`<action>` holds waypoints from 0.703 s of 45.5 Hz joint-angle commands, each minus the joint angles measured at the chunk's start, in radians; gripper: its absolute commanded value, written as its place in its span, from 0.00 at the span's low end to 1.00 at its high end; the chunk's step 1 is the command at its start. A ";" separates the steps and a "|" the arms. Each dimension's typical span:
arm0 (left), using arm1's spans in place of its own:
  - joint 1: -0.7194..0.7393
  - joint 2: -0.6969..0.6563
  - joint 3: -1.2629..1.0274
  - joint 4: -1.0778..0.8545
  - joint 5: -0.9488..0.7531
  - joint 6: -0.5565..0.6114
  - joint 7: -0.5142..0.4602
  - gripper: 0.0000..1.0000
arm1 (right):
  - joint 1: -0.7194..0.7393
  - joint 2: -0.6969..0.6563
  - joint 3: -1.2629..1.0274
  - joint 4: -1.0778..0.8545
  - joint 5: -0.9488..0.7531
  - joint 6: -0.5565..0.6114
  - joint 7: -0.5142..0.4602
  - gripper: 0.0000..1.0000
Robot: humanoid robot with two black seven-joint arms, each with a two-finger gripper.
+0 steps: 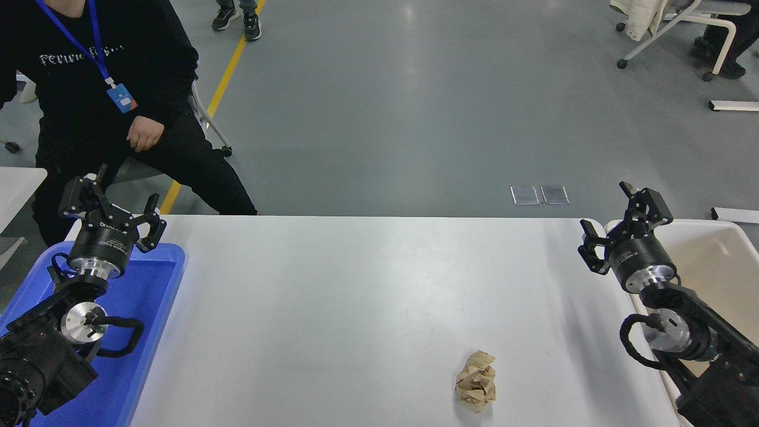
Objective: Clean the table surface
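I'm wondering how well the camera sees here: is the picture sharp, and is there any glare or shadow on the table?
Head view: sharp all over, with no blur on the right gripper or the crumpled paper ball. The table surface shows soft, pale sheen near its middle, no harsh glare. Shadows are faint, a soft one beside the ball. The grey floor carries small bright reflections of ceiling lights.

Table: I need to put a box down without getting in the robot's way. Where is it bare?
The table is bare across its middle, between the blue tray on the left and the paper wad near the front right. The far right edge is crowded: the right end effector hangs there by the beige tub.
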 commanded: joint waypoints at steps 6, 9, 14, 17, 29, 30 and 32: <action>0.000 0.000 0.000 -0.001 0.000 0.000 0.000 1.00 | 0.034 0.101 -0.004 -0.040 -0.201 0.044 0.099 1.00; 0.000 0.000 0.000 0.000 0.000 0.000 0.000 1.00 | 0.031 0.116 -0.004 -0.040 -0.203 0.067 0.117 1.00; 0.000 0.000 0.000 0.000 0.000 0.000 0.000 1.00 | 0.028 0.150 -0.004 -0.043 -0.204 0.067 0.122 1.00; 0.000 0.000 0.000 -0.001 0.000 0.000 0.000 1.00 | 0.027 0.163 -0.004 -0.061 -0.206 0.067 0.122 1.00; 0.000 0.000 0.000 0.000 0.000 0.000 0.000 1.00 | 0.030 0.180 -0.017 -0.124 -0.203 0.059 0.122 1.00; 0.000 0.000 0.000 -0.001 0.000 0.000 0.000 1.00 | 0.030 0.180 -0.019 -0.124 -0.203 0.058 0.122 1.00; 0.000 0.000 0.000 -0.001 0.000 0.000 0.000 1.00 | 0.031 0.179 -0.019 -0.124 -0.203 0.055 0.122 1.00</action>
